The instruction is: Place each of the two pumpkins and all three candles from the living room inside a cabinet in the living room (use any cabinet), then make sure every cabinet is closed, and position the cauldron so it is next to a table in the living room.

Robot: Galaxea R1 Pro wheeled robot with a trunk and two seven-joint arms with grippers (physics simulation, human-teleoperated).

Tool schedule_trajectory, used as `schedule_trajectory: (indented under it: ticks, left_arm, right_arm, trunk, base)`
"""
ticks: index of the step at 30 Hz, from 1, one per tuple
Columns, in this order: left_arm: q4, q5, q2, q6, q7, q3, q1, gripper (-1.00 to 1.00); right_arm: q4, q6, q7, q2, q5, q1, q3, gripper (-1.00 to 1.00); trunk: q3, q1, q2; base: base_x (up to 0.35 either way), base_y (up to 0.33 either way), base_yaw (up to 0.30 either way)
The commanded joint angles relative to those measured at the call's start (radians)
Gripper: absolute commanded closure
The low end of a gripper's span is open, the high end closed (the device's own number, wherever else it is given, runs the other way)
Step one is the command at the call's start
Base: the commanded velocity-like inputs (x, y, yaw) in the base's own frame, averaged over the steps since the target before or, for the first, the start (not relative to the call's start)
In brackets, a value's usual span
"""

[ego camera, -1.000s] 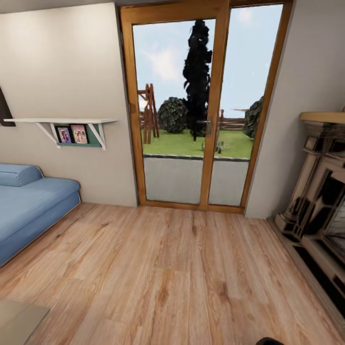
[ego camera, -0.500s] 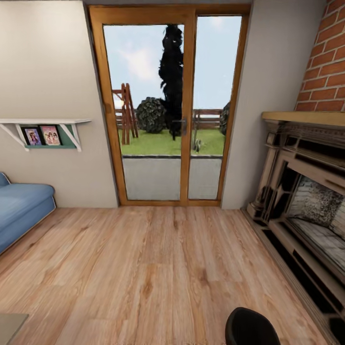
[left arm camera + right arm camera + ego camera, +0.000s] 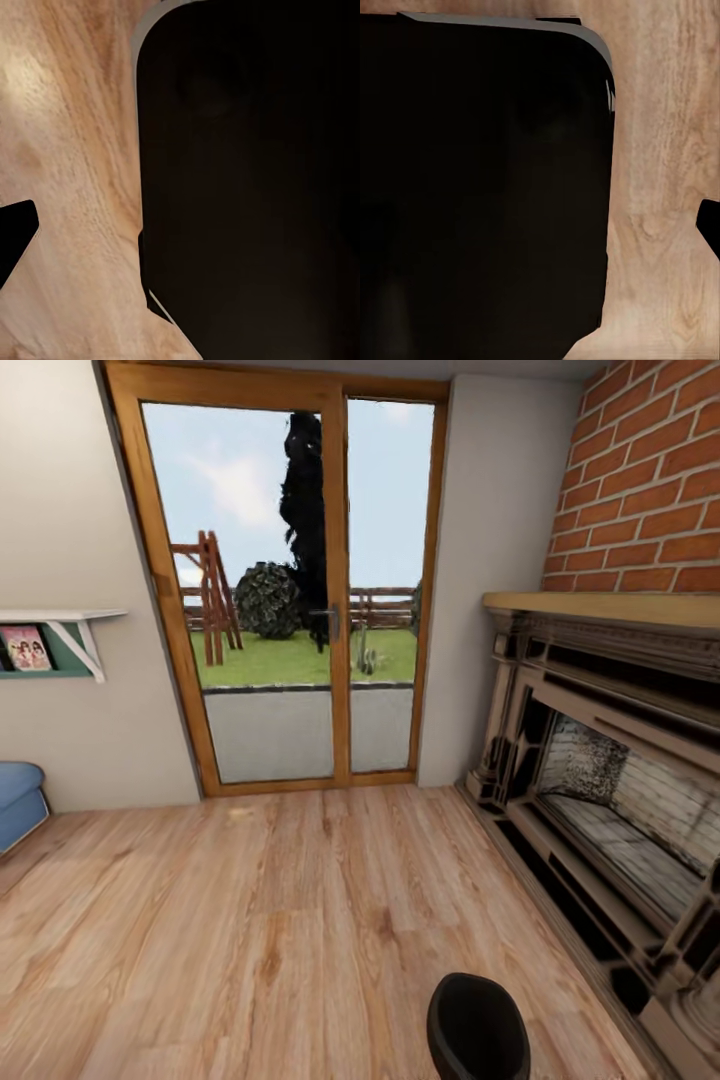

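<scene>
A black, round-bodied vessel [image 3: 478,1028], judged to be the cauldron, is seen low on the wood floor [image 3: 300,920] near the fireplace [image 3: 600,780], well apart from the glass door [image 3: 300,610]; no desk is seen near it. It is judged rigid, fairly heavy and smooth, so the rim is the likeliest hold. Whether either tool is spread or pressed together cannot be told from the dark wrist views.
</scene>
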Motion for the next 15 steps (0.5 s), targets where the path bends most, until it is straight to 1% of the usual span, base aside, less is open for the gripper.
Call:
schedule_trajectory:
  ticks: [1, 15]
  left_arm:
    - [-0.002, -0.001, 0.0, -0.003, 0.0, 0.0, 0.0, -1.0]
    - [-0.002, 0.007, 0.001, -0.005, 0.0, 0.0, 0.0, -1.0]
  right_arm:
    - [0.001, -0.004, 0.0, 0.0, 0.0, -0.001, 0.0, -1.0]
    - [0.001, -0.004, 0.0, 0.0, 0.0, -0.001, -0.001, -1.0]
  trunk:
    - [-0.001, 0.0, 0.0]
    - [-0.001, 0.0, 0.0]
  base:
    - [-0.002, -0.001, -0.285]
    - [0.0, 0.0, -0.284]
